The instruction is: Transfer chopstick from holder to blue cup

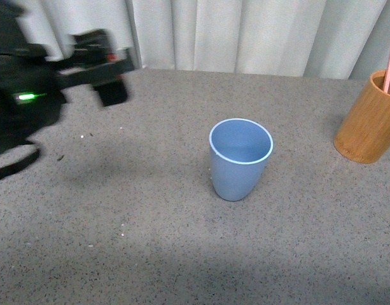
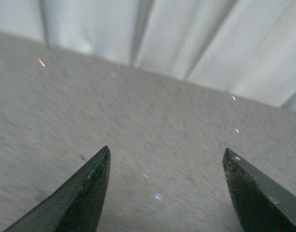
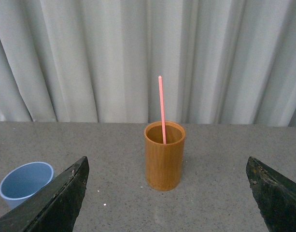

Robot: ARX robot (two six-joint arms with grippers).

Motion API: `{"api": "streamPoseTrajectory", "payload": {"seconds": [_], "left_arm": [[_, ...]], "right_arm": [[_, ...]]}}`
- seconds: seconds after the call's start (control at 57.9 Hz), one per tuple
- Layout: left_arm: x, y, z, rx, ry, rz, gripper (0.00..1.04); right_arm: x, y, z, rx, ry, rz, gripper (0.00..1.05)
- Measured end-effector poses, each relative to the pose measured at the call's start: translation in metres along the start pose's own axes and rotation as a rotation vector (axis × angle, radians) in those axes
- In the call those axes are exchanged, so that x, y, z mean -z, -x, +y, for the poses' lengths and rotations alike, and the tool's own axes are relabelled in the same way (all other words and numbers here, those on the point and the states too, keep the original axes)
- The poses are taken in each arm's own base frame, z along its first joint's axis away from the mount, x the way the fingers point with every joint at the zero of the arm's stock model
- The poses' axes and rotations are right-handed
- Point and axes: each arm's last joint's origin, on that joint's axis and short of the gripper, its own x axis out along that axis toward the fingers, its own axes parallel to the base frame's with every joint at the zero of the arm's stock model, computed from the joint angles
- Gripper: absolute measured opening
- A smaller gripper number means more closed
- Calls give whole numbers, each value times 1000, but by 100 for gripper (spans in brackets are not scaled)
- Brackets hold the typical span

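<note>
Pre-grasp step: chopstick sat in holder, blue cup empty. Right hand gaped wide facing holder, left hand released too. Next, probably: pinch chopstick above holder.

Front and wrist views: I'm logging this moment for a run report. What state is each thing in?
chopstick: standing in the holder, ungripped
holder: upright, chopstick inside
blue cup: upright, empty
left gripper: jaws open, nothing between them
right gripper: jaws open, nothing between them
</note>
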Motion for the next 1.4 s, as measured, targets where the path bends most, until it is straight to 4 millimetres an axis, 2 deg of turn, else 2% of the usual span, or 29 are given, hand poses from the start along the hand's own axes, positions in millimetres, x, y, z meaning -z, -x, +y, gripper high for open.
{"api": "streamPoseTrajectory", "payload": {"seconds": [0.104,0.155,0.242,0.276,0.293,0.328,0.449,0.552,0.846,0.932,0.966,1.07,1.173,1.225,1.294,1.346,1.398], "left_arm": [[-26,39,40,11,-94,-122,51],[-33,68,66,12,-144,-151,38],[-25,95,79,-41,-161,-125,25],[-17,111,80,-38,-174,-92,15],[-16,112,80,-37,-175,-88,14],[-15,124,80,-26,-183,-77,5],[-22,161,77,-21,-194,-124,4],[-22,178,76,-16,-198,-177,4],[-23,180,76,-15,-199,-195,4],[-23,180,76,-15,-199,-195,16],[-23,180,76,-16,-199,-195,23],[-23,180,76,-16,-199,-194,40],[-23,180,76,-15,-199,-194,61],[-23,180,76,-15,-199,-194,76],[-23,180,76,-17,-199,-195,90],[-23,180,76,-16,-199,-195,99],[-23,180,76,-16,-201,-194,99]], "right_arm": [[0,0,0,0,0,0,95],[0,0,0,0,0,0,95],[0,0,0,-1,0,0,95],[0,0,0,-2,0,0,95],[0,0,0,-3,0,0,95],[0,0,0,-2,0,0,95],[0,0,0,2,0,0,95],[0,0,0,0,0,0,95],[0,0,0,0,0,0,95],[-4,-1,0,71,-5,-48,95],[-12,-3,-1,168,-13,-140,95],[-29,-17,-9,271,-6,-285,95],[-29,-55,-27,290,84,-250,95],[-28,-93,-40,270,105,-143,95],[-20,-129,-48,247,103,-10,95],[-13,-147,-51,227,109,62,95],[-10,-162,-53,219,124,109,95]]}}
